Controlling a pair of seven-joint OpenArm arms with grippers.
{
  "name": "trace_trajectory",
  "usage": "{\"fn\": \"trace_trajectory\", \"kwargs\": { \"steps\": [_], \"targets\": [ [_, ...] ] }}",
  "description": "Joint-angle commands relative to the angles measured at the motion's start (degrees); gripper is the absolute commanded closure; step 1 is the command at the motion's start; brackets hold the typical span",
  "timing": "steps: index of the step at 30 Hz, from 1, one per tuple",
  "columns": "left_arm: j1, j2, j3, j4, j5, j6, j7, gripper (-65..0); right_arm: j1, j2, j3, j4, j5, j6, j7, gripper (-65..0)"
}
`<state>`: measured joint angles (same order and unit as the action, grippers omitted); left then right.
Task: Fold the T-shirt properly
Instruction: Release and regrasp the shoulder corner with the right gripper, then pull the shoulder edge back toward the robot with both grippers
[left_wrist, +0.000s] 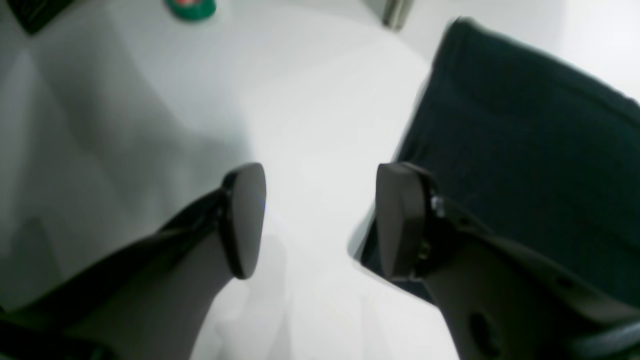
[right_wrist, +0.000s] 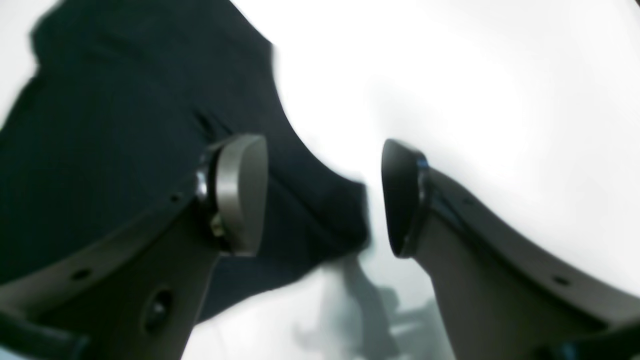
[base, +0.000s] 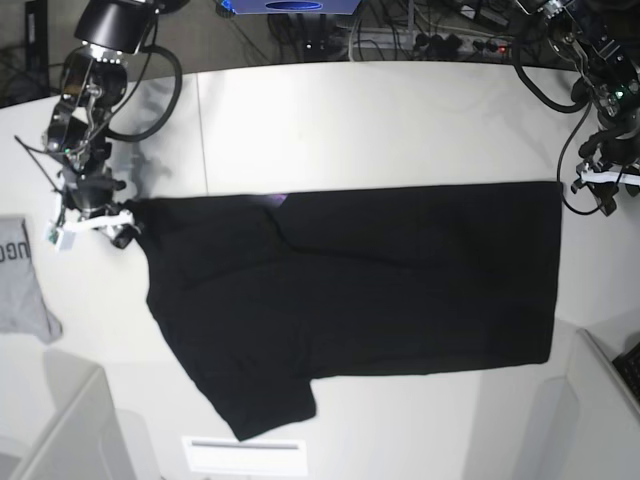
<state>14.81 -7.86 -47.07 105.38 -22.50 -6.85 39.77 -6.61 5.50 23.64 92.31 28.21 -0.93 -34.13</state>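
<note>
Nearest the base camera, a white paper label with a dark stripe (base: 243, 450) lies at the front edge of the white table (base: 400, 110), just below the sleeve of the large black short-sleeved cloth T-shirt (base: 400, 280). That shirt lies flat across the middle of the table, plain side up, its long body running side to side and one sleeve hanging toward the front. A sliver of purple print (base: 274, 199) peeks out along its far edge.

At the front of that view's left side, a small grey garment with dark lettering (base: 20, 280) rests apart from the shirt.

Farther back on that same side, the right gripper (right_wrist: 324, 195) hovers at the shirt's corner; its two fingers are spread apart with nothing between them, one finger over the black cloth, the other over bare table.

On the opposite side, the left gripper (left_wrist: 320, 220) sits at the shirt's other far corner, fingers likewise spread and empty, the cloth edge just beside one finger.

Beyond it, a green round object (left_wrist: 191, 7) sits on the table, blurred.
</note>
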Motion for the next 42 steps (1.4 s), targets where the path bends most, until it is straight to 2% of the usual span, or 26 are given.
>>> {"fn": "trace_trajectory", "kwargs": {
  "steps": [1, 4, 7, 10, 14, 17, 19, 22, 24, 29, 34, 42],
  "targets": [
    [0.09, -0.89, -0.18, 1.12, -0.31, -0.14, -1.75, -33.6, -0.11, 0.44, 0.14, 1.80, 0.67, 0.36, 1.47, -32.6],
    [0.18, -0.89, -0.27, 1.12, -0.31, -0.14, -1.75, -33.6, -2.22, -1.76, 0.49, 3.91, 0.76, 0.36, 1.47, -32.6],
    [0.36, -0.80, -0.27, 1.12, -0.31, -0.14, -1.75, -34.4, -3.45, -4.66, 3.66, 6.02, 2.08, 0.45, 1.21, -33.3],
    [1.41, -0.45, -0.27, 1.12, -0.40, -0.14, -1.75, -34.7, -4.07, -5.89, 6.56, 5.84, 9.29, 0.45, -0.99, -33.6],
    [2.64, 0.78, -2.56, 0.86, -1.45, -0.22, -1.66, -35.4, -3.72, -5.80, 9.64, 2.50, 20.98, 0.53, -6.53, -38.0],
    [4.49, 0.96, -6.43, 0.42, -9.45, -0.22, -1.31, -45.7, -2.58, -5.72, 12.27, -1.19, 27.13, 0.53, -9.08, -38.9],
    [6.51, 0.78, -8.98, -0.64, -17.10, -0.22, -1.31, -54.5, -1.70, -5.72, 12.71, -3.39, 27.75, 0.53, -10.13, -38.7],
    [9.59, -0.01, -10.29, -3.62, -24.58, -0.22, -1.31, -59.1, -0.38, -5.72, 12.80, -6.11, 27.49, 0.36, -10.49, -38.6],
    [10.64, -1.15, -9.77, -5.38, -25.01, -0.22, -1.31, -58.4, 0.50, -5.72, 12.80, -7.43, 27.49, 0.36, -10.31, -38.4],
    [10.73, -1.15, -9.50, -8.20, -24.22, -0.22, -1.40, -58.1, 1.56, -5.72, 12.80, -10.69, 27.40, 0.27, -10.22, -38.3],
    [10.29, -0.98, -9.41, -8.46, -24.22, -0.22, -1.40, -58.1, 1.56, -5.72, 12.19, -14.82, 27.31, 0.27, -5.30, -38.3],
    [6.07, -0.98, -4.58, -12.42, -24.22, -0.22, -1.48, -57.9, 1.29, -2.38, 8.49, -16.49, 27.31, 0.27, -2.57, -36.5]
  ]
}}
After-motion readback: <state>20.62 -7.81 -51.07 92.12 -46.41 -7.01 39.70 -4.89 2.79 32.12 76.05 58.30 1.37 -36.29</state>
